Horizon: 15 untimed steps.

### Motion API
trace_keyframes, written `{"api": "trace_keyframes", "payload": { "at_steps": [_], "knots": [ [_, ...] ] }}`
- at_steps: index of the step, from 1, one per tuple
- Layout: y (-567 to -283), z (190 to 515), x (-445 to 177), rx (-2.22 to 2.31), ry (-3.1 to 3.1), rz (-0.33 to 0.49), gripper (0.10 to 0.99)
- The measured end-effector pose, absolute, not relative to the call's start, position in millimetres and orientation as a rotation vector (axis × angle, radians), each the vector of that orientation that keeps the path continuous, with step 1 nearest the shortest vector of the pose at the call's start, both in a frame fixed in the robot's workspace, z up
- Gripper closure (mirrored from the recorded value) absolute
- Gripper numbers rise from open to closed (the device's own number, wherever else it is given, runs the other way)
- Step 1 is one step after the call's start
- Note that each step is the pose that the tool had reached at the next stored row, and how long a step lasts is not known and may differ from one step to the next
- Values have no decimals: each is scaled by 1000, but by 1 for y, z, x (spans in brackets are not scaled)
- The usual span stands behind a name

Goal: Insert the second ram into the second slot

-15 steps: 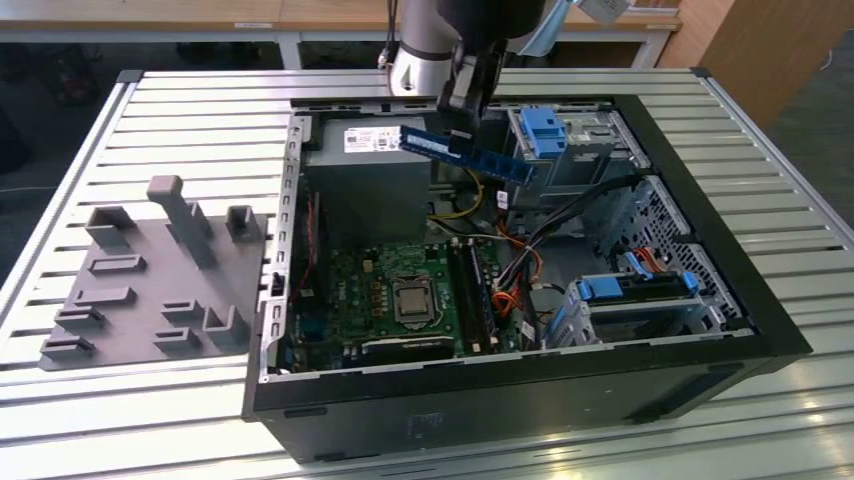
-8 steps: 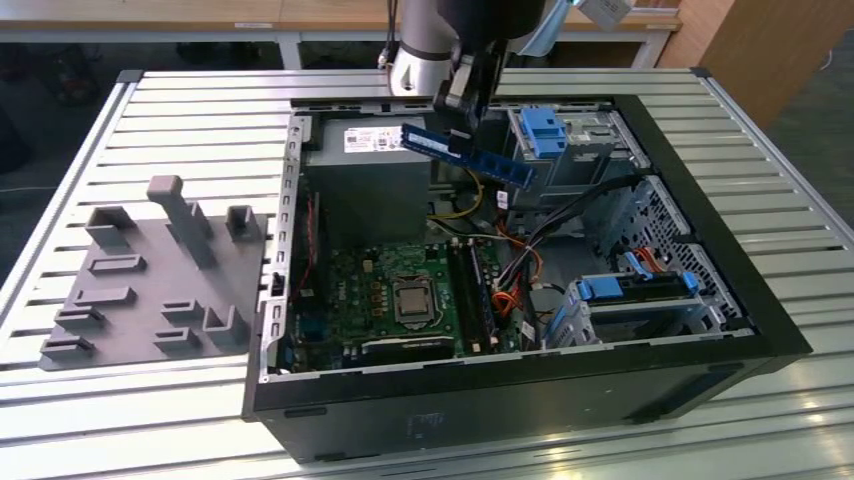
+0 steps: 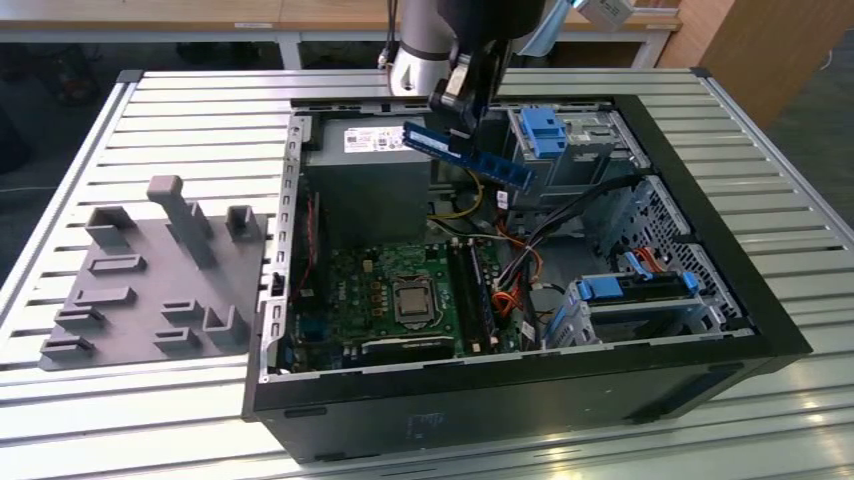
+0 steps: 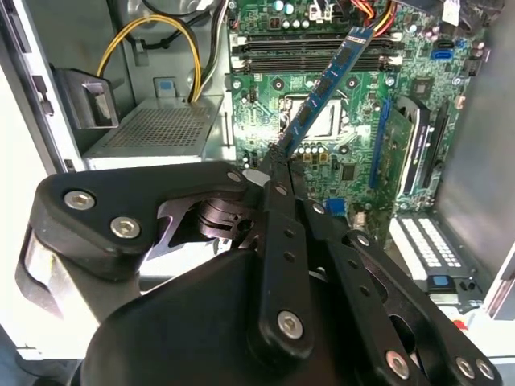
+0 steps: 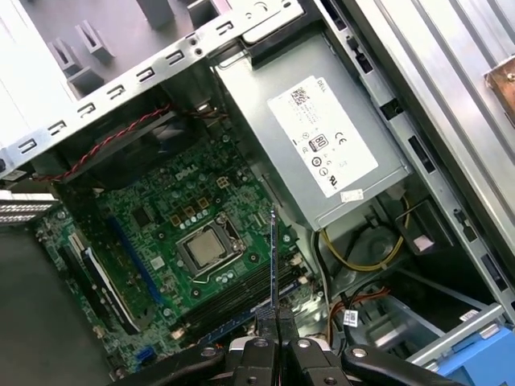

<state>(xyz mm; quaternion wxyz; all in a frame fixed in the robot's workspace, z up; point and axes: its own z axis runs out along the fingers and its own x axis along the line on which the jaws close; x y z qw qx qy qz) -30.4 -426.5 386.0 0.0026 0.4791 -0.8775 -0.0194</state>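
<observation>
clearly, in the exterior view the gripper (image 3: 458, 118) pinched the second ram (image 3: 470, 155) near its middle, tilted above the open computer case (image 3: 747, 300). in the second wrist view it pointed toward the memory slots (image 4: 265, 48), likely for alignment. the first wrist view showed it edge-on.
</observation>
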Motion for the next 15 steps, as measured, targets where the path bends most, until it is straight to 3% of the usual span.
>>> {"api": "trace_keyframes", "payload": {
  "at_steps": [15],
  "knots": [
    [-427, 386, -30, 1355, -2830, -61, 965]
  ]
}}
